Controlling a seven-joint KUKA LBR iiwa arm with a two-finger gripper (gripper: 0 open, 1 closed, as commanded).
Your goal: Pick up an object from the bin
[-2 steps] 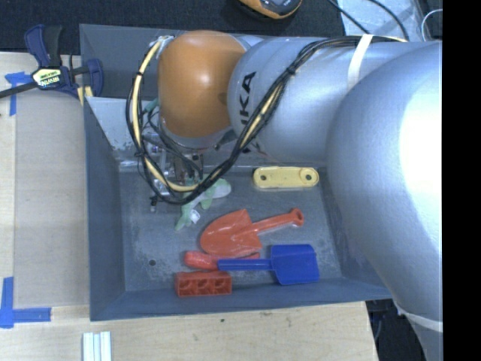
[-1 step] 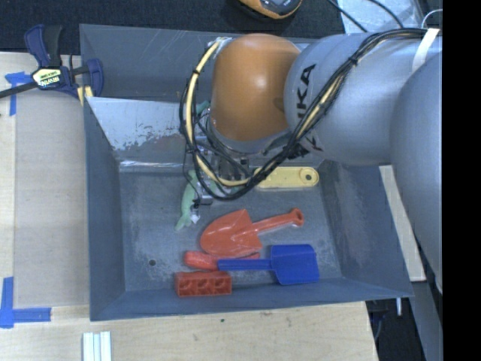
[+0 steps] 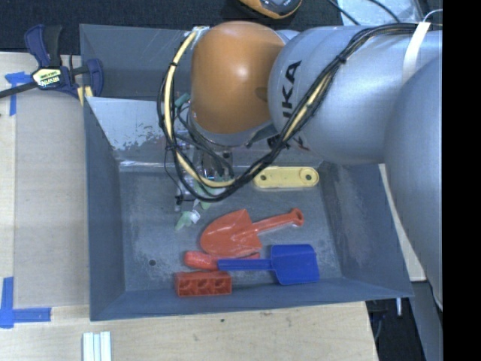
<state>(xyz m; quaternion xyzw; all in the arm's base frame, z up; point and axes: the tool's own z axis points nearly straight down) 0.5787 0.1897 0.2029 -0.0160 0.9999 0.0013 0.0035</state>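
My gripper (image 3: 201, 173) hangs under the arm's orange cover over the middle left of the bin floor, partly hidden by cables. Just below it a small pale green and white piece (image 3: 188, 219) lies on the floor. To the lower right of that lies a red toy shovel (image 3: 246, 232), its handle pointing right. A yellow flat piece with a hole (image 3: 286, 177) lies to the gripper's right, by the back wall.
Near the bin's front wall lie a blue toy scoop (image 3: 291, 265) with its handle pointing left, a red building brick (image 3: 203, 283) and a small red-orange stub (image 3: 198, 259). The arm covers the bin's back right part.
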